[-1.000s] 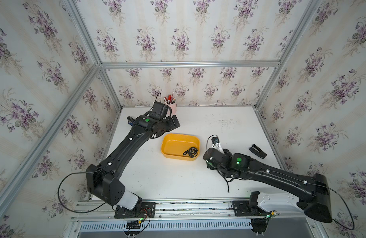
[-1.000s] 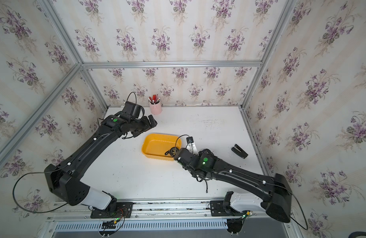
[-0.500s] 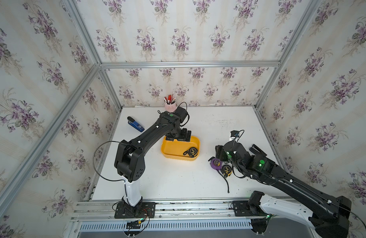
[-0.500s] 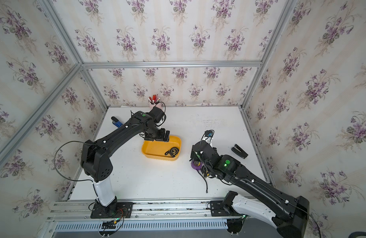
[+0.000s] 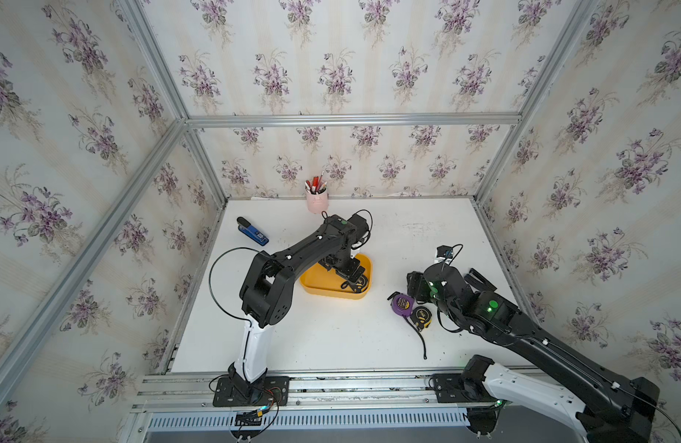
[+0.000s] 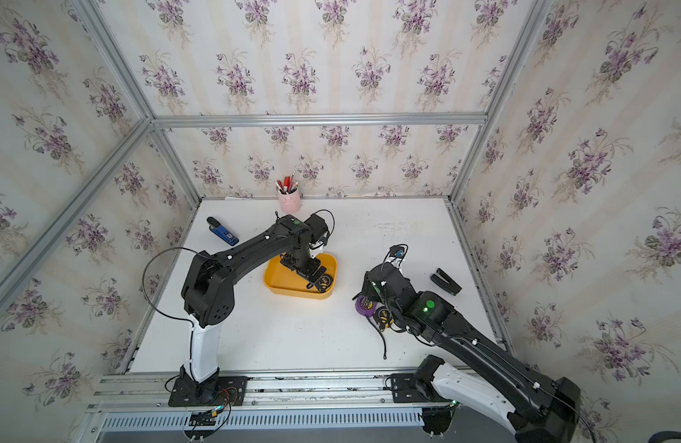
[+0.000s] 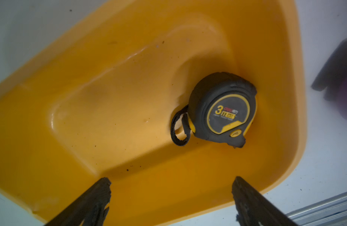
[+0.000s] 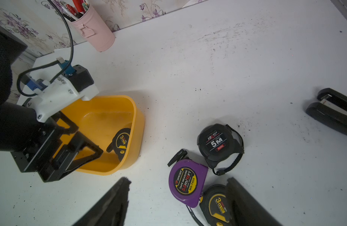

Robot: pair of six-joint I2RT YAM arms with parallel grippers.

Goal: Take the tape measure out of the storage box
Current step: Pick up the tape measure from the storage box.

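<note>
Left end effector point(image 7: 171, 179) is hovering wide open, empty, over the storage box point(image 7: 129, 58); its last tape measure point(image 7: 221, 109) is lying in a corner, ungrasped, three others point(image 8: 219, 142) sitting on the table point(image 8: 227, 68).

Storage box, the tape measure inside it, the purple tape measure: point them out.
storage box point(image 5: 333, 293): in a top view, front wall
tape measure in the box point(image 7: 222, 109): left wrist view, face
purple tape measure point(image 8: 185, 182): right wrist view, yellow label
</note>
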